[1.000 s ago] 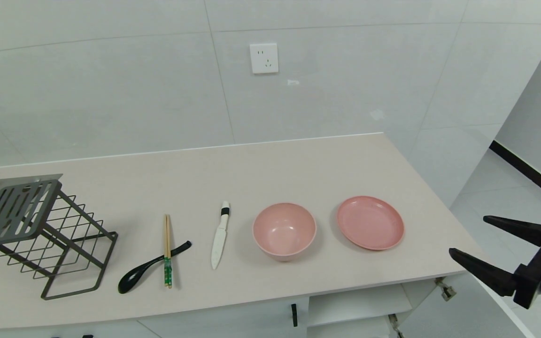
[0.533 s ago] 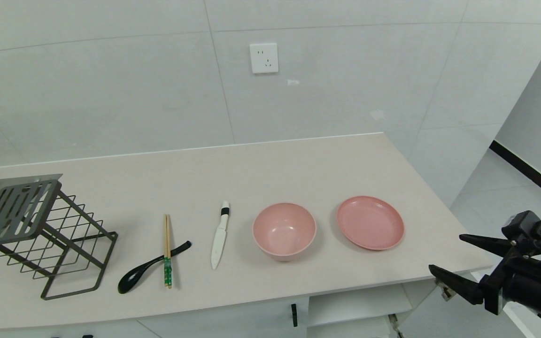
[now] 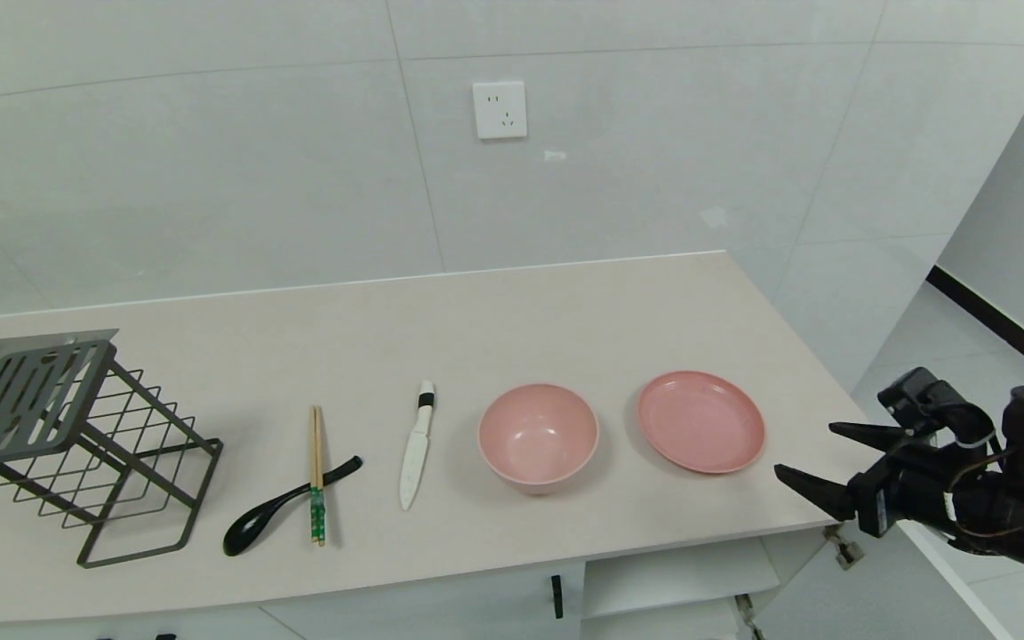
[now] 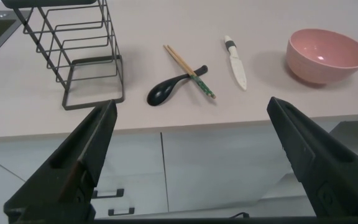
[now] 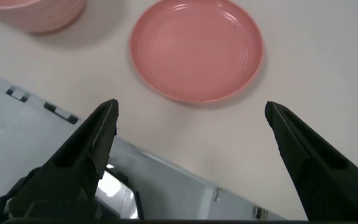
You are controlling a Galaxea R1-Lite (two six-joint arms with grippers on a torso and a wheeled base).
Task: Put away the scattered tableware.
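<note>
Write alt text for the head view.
The open right gripper hovers at the right end of the counter, near a pink plate. Leftward along it lie a pink bowl, a white knife, chopsticks crossing a black spoon, and a wire rack.

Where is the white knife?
In the head view the knife lies on the counter, between the chopsticks on its left and the bowl on its right.

No text, number, label or sign can be read. The chopsticks [image 3: 317, 453], lying on the surface to the right of the wire dish rack [image 3: 28, 400], carry a green printed band near the ends closest to the surface's front edge. The marks on the band are too small to make out.
</note>
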